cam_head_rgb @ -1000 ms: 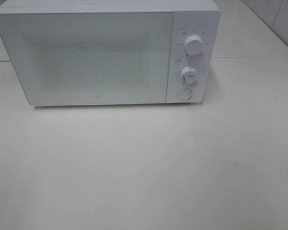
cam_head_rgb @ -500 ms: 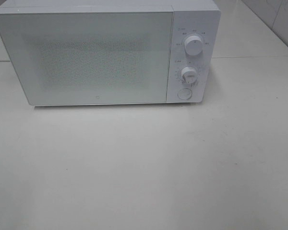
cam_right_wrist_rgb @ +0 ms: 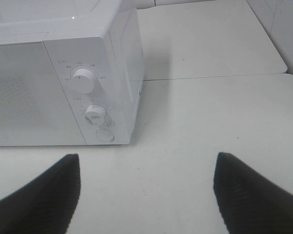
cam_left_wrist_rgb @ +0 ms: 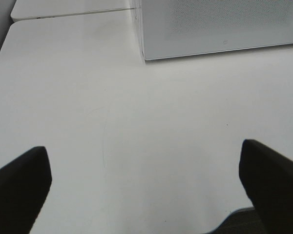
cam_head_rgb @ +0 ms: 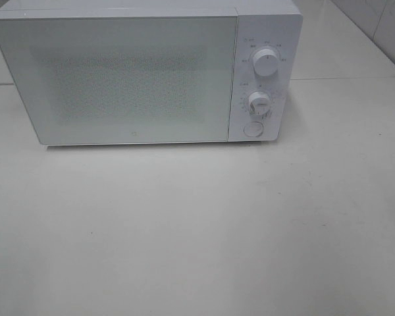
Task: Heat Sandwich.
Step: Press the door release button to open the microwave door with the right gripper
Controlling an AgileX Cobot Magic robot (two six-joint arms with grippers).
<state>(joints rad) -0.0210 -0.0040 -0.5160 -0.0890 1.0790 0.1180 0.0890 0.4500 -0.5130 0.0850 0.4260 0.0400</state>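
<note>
Left fingers [cam_left_wrist_rgb: 19, 187], right fingers [cam_right_wrist_rgb: 39, 195] spread; seen in wrist views only.

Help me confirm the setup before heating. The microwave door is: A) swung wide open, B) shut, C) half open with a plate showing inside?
B: the microwave door lies flush beside the control panel, with no gap and no interior showing.

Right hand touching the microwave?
Apart. The right wrist view shows the right hand open and empty, with a strip of bare table between it and the front of the microwave.
</note>
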